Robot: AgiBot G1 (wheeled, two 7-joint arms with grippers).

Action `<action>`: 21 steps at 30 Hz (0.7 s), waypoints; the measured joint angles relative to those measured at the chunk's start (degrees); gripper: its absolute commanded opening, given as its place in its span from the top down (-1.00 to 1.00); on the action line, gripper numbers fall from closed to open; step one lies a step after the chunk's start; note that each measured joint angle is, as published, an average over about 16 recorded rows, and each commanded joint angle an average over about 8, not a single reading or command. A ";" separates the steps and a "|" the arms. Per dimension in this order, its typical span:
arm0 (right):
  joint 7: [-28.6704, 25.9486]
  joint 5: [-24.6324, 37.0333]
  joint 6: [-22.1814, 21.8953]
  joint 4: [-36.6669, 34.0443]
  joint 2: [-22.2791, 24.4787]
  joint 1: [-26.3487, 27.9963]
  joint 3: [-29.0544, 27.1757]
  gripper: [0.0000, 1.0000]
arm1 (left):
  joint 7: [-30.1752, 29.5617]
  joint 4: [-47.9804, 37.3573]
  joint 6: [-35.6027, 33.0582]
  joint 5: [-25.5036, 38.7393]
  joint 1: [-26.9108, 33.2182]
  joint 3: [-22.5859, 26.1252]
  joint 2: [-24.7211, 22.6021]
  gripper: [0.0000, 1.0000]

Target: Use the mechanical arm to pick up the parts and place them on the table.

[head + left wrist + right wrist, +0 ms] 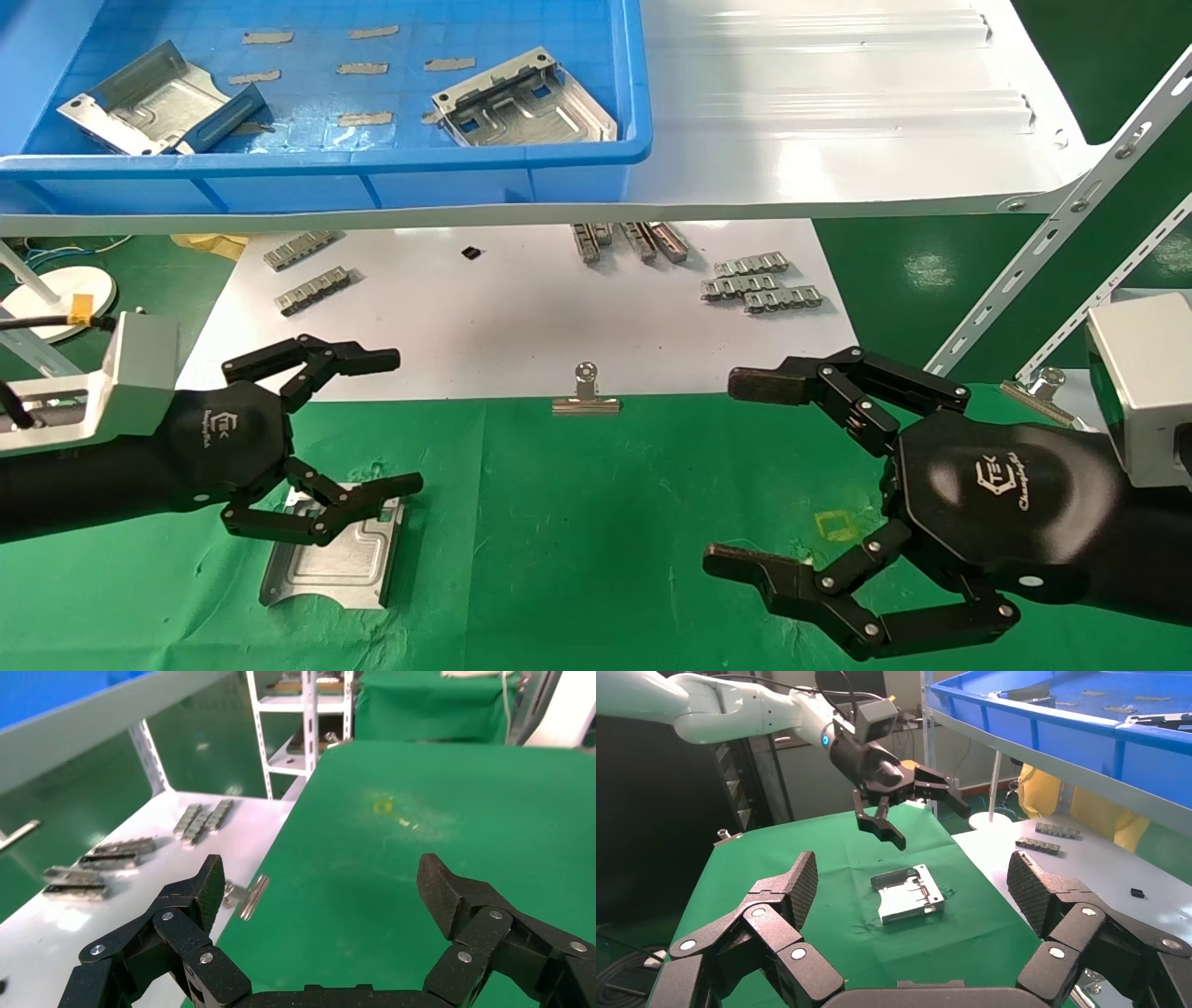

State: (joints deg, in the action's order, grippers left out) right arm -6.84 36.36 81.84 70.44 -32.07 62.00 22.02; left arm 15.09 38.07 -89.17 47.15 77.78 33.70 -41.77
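One silver part (333, 557) lies flat on the green table (577, 540) at the front left; it also shows in the right wrist view (907, 894). My left gripper (396, 419) hangs open and empty well above it, lower fingers over its near edge; the right wrist view shows it (912, 811) clear of the part. Two more parts (154, 98) (526, 101) lie in the blue bin (372, 168) on the shelf. My right gripper (731, 471) is open and empty above the cloth at the right. The left wrist view shows open fingers (202, 890) over bare cloth.
A white board (521, 308) behind the cloth holds several small grey toothed strips (759, 284) (312, 289). A silver binder clip (585, 396) sits at the board's front edge, another (1038, 387) at right. A white shelf (838, 102) overhangs the board, with perforated struts (1052, 224) at right.
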 measured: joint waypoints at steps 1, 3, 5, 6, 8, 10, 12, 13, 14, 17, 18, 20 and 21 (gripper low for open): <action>0.00 0.00 0.00 0.00 0.00 0.00 0.00 -1.00 | -0.77 1.05 0.10 -0.16 -0.48 -0.52 0.20 -1.00; 0.00 0.00 0.00 0.00 0.00 0.00 0.00 -1.00 | -2.30 3.16 0.31 -0.47 -1.44 -1.57 0.60 -1.00; 0.00 0.00 0.00 0.00 0.00 0.00 0.00 -1.00 | -3.85 5.29 0.52 -0.79 -2.42 -2.63 1.01 -1.00; 0.00 0.00 0.00 0.00 0.00 0.00 0.00 -1.00 | -4.62 6.34 0.62 -0.95 -2.90 -3.16 1.21 -1.00; 0.00 0.00 0.00 0.00 0.00 0.00 0.00 -1.00 | -6.16 8.47 0.83 -1.26 -3.87 -4.22 1.61 -1.00; 0.00 0.00 0.00 0.00 0.00 0.00 0.00 -1.00 | -7.71 10.60 1.04 -1.58 -4.84 -5.28 2.02 -1.00; 0.00 0.00 0.00 0.00 0.00 0.00 0.00 -1.00 | -9.25 12.71 1.24 -1.89 -5.80 -6.32 2.42 -1.00; 0.00 0.00 0.00 0.00 0.00 0.00 0.00 -1.00 | -10.03 13.78 1.35 -2.05 -6.29 -6.86 2.62 -1.00; 0.00 0.00 0.00 0.00 0.00 0.00 0.00 -1.00 | -10.79 14.83 1.45 -2.21 -6.77 -7.38 2.82 -1.00; 0.00 0.00 0.00 0.00 0.00 0.00 0.00 -1.00 | -13.12 18.03 1.76 -2.69 -8.24 -8.98 3.43 -1.00; 0.00 0.00 0.00 0.00 0.00 0.00 0.00 -1.00 | -13.89 19.09 1.87 -2.85 -8.72 -9.50 3.63 -1.00; 0.00 0.00 0.00 0.00 0.00 0.00 0.00 -1.00 | -15.44 21.21 2.08 -3.16 -9.69 -10.56 4.03 -1.00; 0.00 0.00 0.00 0.00 0.00 0.00 0.00 -1.00 | -16.20 22.27 2.18 -3.32 -10.17 -11.08 4.23 -1.00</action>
State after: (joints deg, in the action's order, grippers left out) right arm -6.84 36.36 81.84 70.44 -32.07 62.00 22.02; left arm -1.11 60.34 -86.99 43.83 67.61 22.61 -37.54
